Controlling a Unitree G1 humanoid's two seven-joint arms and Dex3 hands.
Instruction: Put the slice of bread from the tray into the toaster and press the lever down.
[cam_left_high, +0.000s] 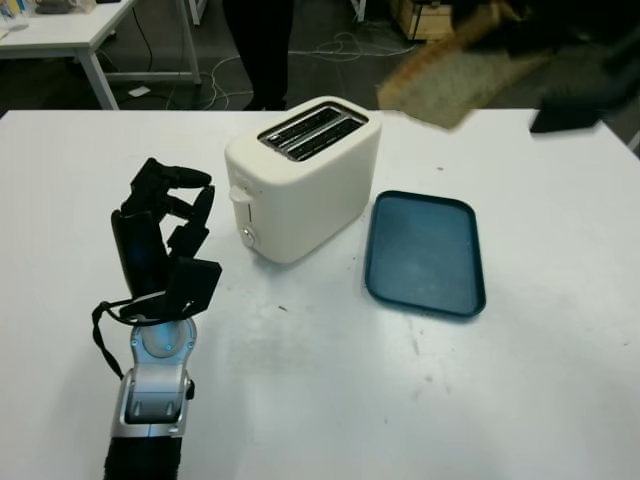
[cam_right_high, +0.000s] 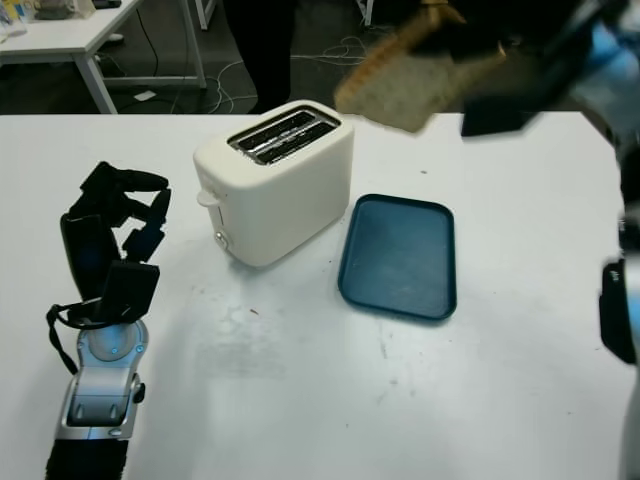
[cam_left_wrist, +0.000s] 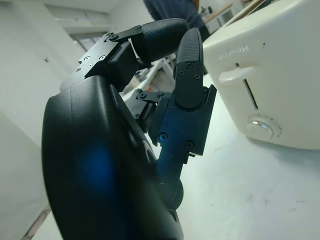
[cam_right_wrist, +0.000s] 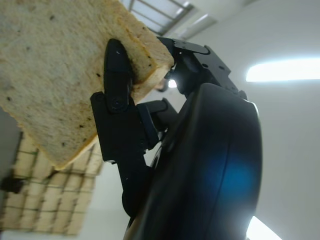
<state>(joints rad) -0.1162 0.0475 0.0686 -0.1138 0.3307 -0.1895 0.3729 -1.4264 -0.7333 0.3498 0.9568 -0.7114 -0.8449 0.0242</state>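
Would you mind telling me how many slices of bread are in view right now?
1. The pale speckled slice of bread is held up in the air by the right hand, beyond the dark blue plastic tray, which lies bare, and right of the white two-slot toaster.

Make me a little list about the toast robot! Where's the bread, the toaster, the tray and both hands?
bread: slice of bread held up in the air, behind and above the tray, to the right of the toaster
right hand: right hand raised high, gripping the bread
toaster: white toaster on the white table, slots empty, lever up
tray: blue tray beside the toaster, nothing on it
left hand: left hand left of the toaster, fingers curled, holding nothing
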